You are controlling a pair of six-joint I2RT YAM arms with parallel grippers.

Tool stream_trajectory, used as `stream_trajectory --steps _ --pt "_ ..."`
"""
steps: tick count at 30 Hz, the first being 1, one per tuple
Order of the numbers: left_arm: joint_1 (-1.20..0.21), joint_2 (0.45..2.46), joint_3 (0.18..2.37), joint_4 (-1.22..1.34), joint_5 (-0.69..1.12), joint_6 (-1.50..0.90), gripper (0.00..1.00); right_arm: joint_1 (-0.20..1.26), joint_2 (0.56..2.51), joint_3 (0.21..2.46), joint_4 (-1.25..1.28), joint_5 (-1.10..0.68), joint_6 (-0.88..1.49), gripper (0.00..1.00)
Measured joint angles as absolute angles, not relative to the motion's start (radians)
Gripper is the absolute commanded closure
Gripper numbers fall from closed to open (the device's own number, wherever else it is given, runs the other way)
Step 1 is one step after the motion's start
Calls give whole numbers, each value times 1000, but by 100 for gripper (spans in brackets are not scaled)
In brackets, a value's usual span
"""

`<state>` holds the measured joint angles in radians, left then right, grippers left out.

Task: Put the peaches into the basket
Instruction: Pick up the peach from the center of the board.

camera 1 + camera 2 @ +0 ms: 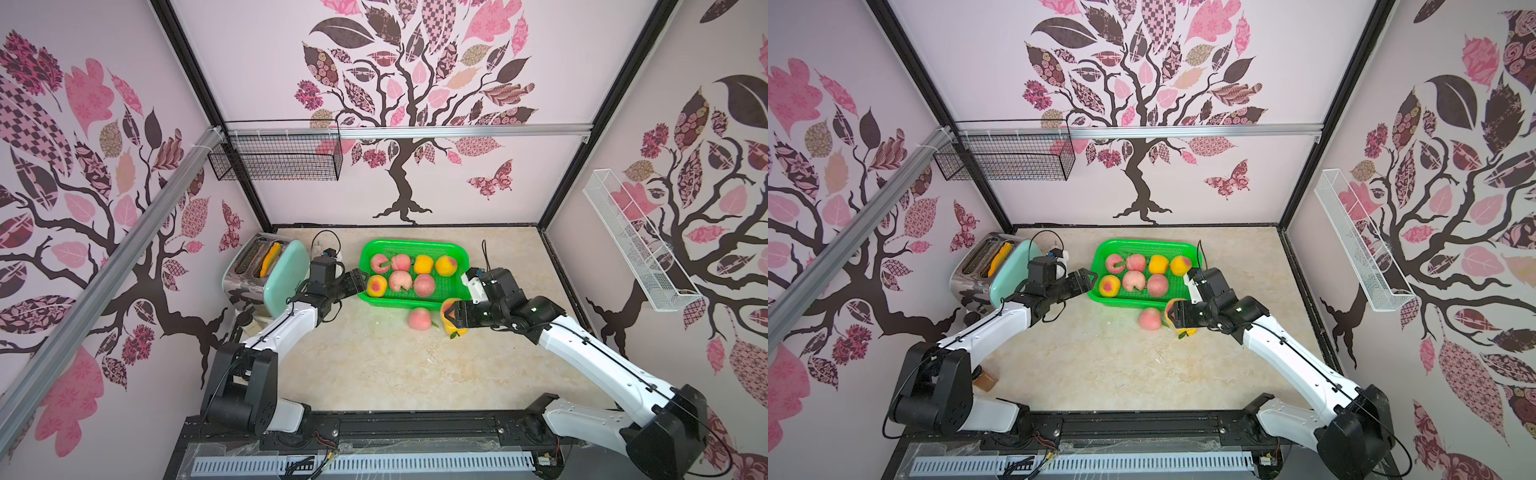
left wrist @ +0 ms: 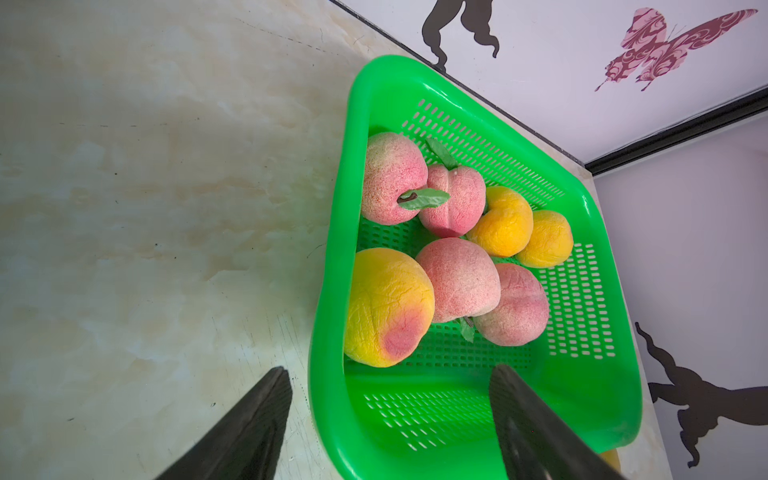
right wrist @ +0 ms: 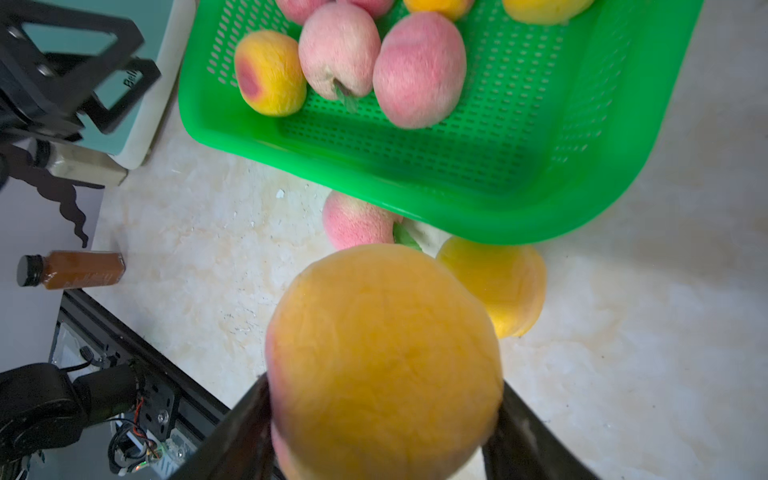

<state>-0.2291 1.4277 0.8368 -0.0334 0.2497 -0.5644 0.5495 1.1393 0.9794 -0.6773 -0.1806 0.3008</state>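
Seven fuzzy round peaches (image 1: pixel 401 280) lie in the bright green perforated plastic basket (image 1: pixel 412 242), my right gripper (image 3: pixel 382 390) clamps a yellow-orange peach (image 3: pixel 384 332) near its rim, my left gripper (image 2: pixel 390 370) is spread and empty, and seemingly two more peaches (image 3: pixel 357 224) wait on the beige stone-look table (image 1: pixel 374 365).

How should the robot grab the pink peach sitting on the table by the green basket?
Probably from straight above, pinching the round middle of the pink peach. It is ball-shaped with no handle, and the basket stands close behind it, so a sideways approach looks cramped.
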Motion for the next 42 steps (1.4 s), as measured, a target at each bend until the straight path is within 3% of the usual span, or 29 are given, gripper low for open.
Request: stream_trajectory --steps 28,42 --pt "-229 1353 786 -45 271 -585 21 433 1565 1369 -567 -103 164 51" --pt "-229 1357 789 -57 280 -576 21 429 1735 1401 -631 -64 122 49"
